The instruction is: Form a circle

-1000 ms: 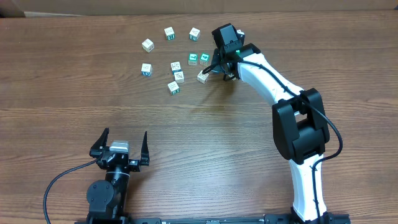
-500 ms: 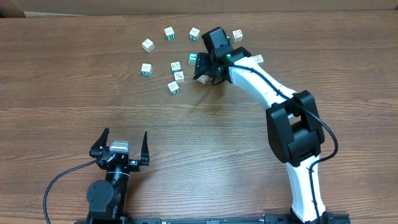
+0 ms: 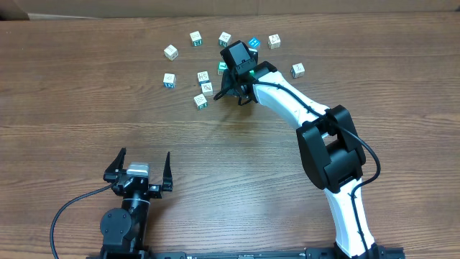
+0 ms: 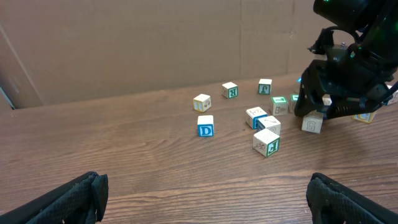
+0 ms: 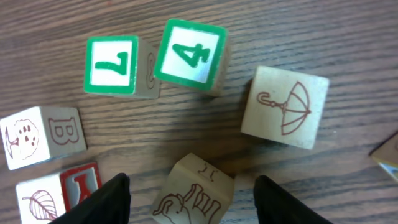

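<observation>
Several small whitish letter cubes lie scattered on the far part of the wooden table (image 3: 86, 129), among them a "D" cube (image 4: 205, 126) and an "F" cube (image 4: 266, 143). They form a loose cluster, no clear circle. My right gripper (image 3: 234, 92) points down at the cluster's right side, open. A pale cube marked "I" (image 5: 194, 193) lies between its fingertips (image 5: 99, 202), with a gap on each side. Just beyond it sit a green "7" cube (image 5: 112, 65), a green "4" cube (image 5: 191, 55) and an umbrella cube (image 5: 285, 107). My left gripper (image 3: 141, 167) rests near the front edge, open and empty.
A teal-faced cube (image 3: 252, 44) and two pale cubes (image 3: 274, 41) (image 3: 297, 70) lie to the right of the right gripper. A cardboard wall (image 4: 155, 43) stands behind the table. The right arm (image 3: 316, 122) stretches across the table's right half.
The right gripper has swung left from the right side of the cluster and gone from shut to open, now straddling the "I" cube. The left arm has not moved.
</observation>
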